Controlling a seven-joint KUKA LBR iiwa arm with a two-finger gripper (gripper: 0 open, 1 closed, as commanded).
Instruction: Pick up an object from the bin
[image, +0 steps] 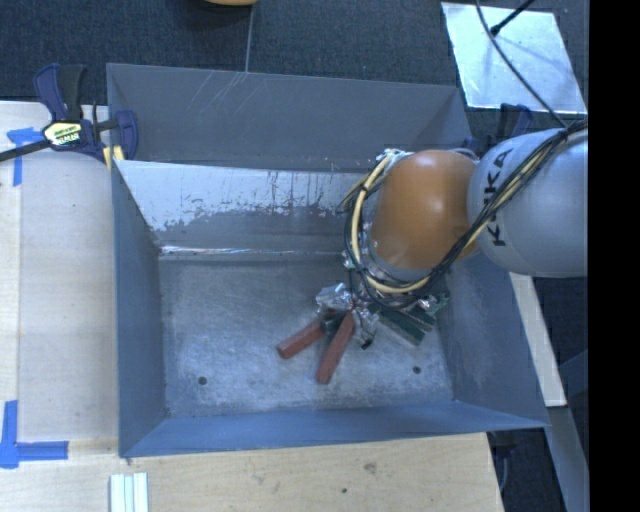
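A pair of pliers (318, 348) with two red-brown handles lies on the bin floor right of the middle. Its handles splay toward the lower left and its metal head points up and right. My gripper (360, 318) is low over the pliers' head end, right against the top of the handles; the orange dome above hides most of it. A dark green flat piece (412, 323) sticks out just right of the gripper. I cannot tell whether that piece is loose or belongs to the robot.
The arm comes in from the right over the bin's right wall, with cables looping round the orange dome. The bin's back wall rises just behind the gripper. Bare floor lies to the left and front of the pliers.
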